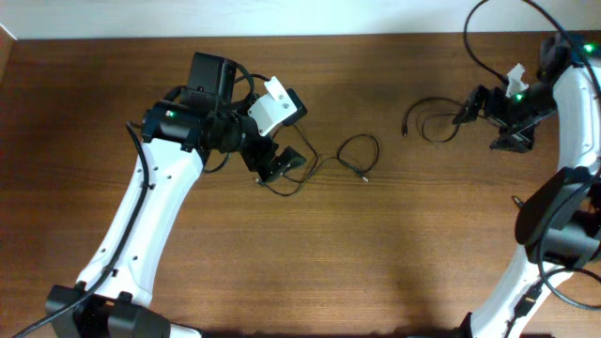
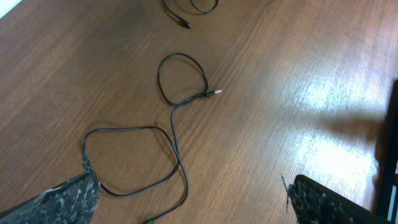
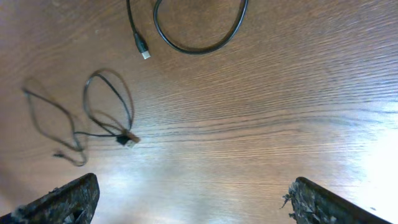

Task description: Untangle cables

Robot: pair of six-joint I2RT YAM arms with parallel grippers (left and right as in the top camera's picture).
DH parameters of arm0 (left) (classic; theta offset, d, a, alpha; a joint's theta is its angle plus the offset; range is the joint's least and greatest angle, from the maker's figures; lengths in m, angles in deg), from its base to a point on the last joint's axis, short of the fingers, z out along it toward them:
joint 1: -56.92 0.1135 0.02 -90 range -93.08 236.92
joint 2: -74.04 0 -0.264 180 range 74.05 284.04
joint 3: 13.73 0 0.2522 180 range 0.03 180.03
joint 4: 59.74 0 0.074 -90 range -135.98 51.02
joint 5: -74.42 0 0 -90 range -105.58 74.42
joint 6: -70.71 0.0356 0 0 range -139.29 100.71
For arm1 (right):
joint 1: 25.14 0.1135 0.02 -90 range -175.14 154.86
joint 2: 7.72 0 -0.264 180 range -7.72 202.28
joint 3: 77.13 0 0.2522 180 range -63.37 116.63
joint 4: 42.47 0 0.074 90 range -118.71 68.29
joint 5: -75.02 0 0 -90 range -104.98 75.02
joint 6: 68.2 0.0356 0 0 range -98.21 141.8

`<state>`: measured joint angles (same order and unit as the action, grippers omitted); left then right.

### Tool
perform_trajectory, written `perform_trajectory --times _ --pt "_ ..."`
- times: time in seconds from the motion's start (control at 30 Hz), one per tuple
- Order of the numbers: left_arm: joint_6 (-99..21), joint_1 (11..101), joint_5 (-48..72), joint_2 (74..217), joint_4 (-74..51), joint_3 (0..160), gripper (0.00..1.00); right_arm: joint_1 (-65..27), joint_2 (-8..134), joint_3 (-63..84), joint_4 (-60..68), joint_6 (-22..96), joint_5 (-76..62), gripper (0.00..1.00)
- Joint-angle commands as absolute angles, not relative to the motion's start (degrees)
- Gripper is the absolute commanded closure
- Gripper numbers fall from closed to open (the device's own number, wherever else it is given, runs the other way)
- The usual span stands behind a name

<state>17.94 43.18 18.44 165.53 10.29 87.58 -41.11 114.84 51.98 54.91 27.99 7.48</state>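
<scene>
Nearest the lens, the left jaws: spread to the full, gripping nothing, high over the desk, the tip of one pad well above the thin cable. Same on the other side: right jaws wide and empty above bare wood. Thin cable in two loose loops with a crossing between, lying mid-desk. Second cable curled near the right arm, well apart from the first. Seems the parting step is done, with only the loops remaining. Next, probably: pinch the thin cable close to its plug and draw it straight, slowly, without dragging it back toward the other.
</scene>
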Motion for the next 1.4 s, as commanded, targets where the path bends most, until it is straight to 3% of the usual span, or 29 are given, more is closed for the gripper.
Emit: perform_trajectory --times 0.0,0.03,0.07,0.1,0.2,0.43,0.53,0.63,0.73,0.9,1.03,1.1,1.17,1.2,1.23,1.27,1.37 --pt "17.42 43.31 18.90 164.57 10.23 87.93 0.01 -35.03 113.61 51.13 51.23 19.25 0.53 0.27" --pt "17.42 43.31 18.90 164.57 10.21 87.93 0.01 -32.76 114.01 50.80 49.68 17.37 -2.32 0.63" --pt "17.42 43.31 18.90 164.57 10.23 87.93 0.01 -30.95 114.88 50.71 48.33 17.35 -8.57 0.86" --pt "17.42 43.31 18.90 164.57 10.23 87.93 0.01 -30.22 115.82 50.51 47.54 17.70 -17.29 0.96" --pt "17.42 43.31 18.90 164.57 10.23 87.93 0.01 -31.65 119.76 50.08 43.41 17.61 -25.11 0.96" --pt "17.42 43.31 18.90 164.57 10.21 87.93 0.01 -39.05 124.63 50.62 9.81 17.50 -32.30 0.94" --pt "17.42 43.31 18.90 164.57 10.21 87.93 0.01 -39.75 124.52 56.72 6.89 17.50 -37.35 0.93" --pt "17.42 43.31 18.90 164.57 10.21 87.93 0.01 -39.75 121.55 72.57 17.97 17.72 -23.39 0.93" --pt "17.42 43.31 18.90 164.57 10.23 87.93 0.01 -37.83 116.15 83.69 40.22 17.74 -19.52 0.94" --pt "17.42 43.31 18.90 164.57 10.21 87.93 0.01 -36.34 113.26 83.84 68.65 18.00 -10.27 0.96" --pt "17.42 43.31 18.90 164.57 10.21 87.93 0.01 -35.19 106.14 76.35 68.63 17.92 6.86 0.96" --pt "17.42 43.31 18.90 164.57 10.21 87.93 0.01 -31.93 103.69 70.34 68.63 17.48 6.84 0.93" --pt "17.42 43.31 18.90 164.57 10.23 87.93 0.01 -28.13 100.39 60.59 68.63 14.77 6.86 0.75" --pt "17.42 43.31 18.92 164.57 10.21 87.93 0.01 -26.71 98.60 56.79 68.54 13.19 6.86 0.72" --pt "17.42 43.31 18.95 164.57 9.79 87.93 0.01 -24.98 95.60 52.28 67.87 13.02 7.02 0.53" --pt "17.42 43.31 18.92 164.57 9.81 87.93 0.01 -23.69 93.18 49.07 66.60 13.52 7.59 0.02" --pt "17.75 43.38 15.58 164.52 6.80 87.95 0.01 -17.74 91.30 40.63 60.81 14.72 12.92 0.02"
